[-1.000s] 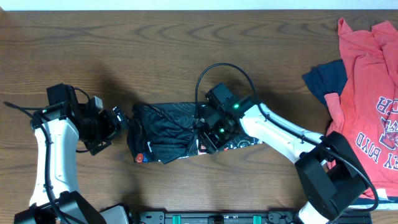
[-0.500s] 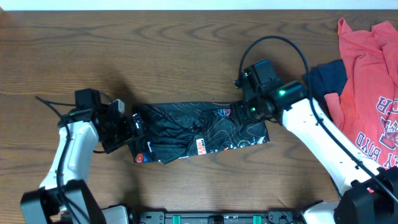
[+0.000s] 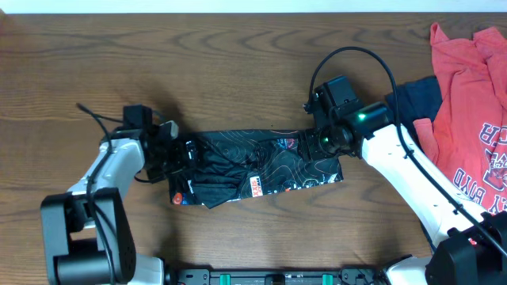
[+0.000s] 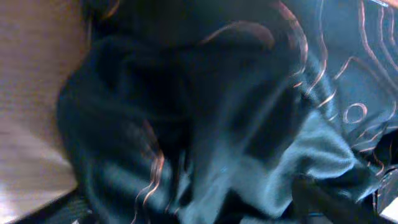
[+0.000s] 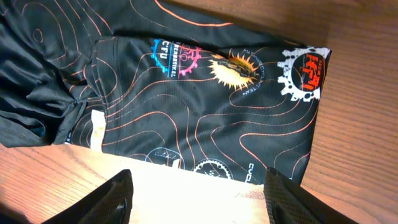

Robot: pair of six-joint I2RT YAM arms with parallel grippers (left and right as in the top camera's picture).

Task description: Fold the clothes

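**Laid out long, one end bunched**

Under everything: a brown wooden table (image 3: 238,63), filling the overhead view.

At the far right edge: a red T-shirt (image 3: 467,103) with navy-white lettering, heaped loosely, running off the right side.

Near the middle, toward the near side: the black jersey (image 3: 261,166) with thin red-orange contour lines, lying as a long band from left to right, slightly tilted. Flat at the right end. Creased and bunched at the left end, with a small red-and-white mark at the near left corner.

From the near right: the white right arm (image 3: 412,182), reaching in to the jersey's far right end. From the near left: the white left arm (image 3: 107,170), reaching to the bunched left end.

Just left of the red T-shirt and partly under it: a plain navy garment (image 3: 412,103), well apart from the jersey.

Over the far right end of the band: the right gripper (image 5: 198,186), fingers spread wide with nothing between them, above the cloth's edge and bare wood.

Against the left end: the left gripper (image 3: 184,152), buried in dark folds. Left wrist view blurred; fingers spread, not clamped on cloth.

Along the flat right end: small logos (image 5: 239,65), blue-and-pink, yellow sunburst, red-and-white gear at the corner.
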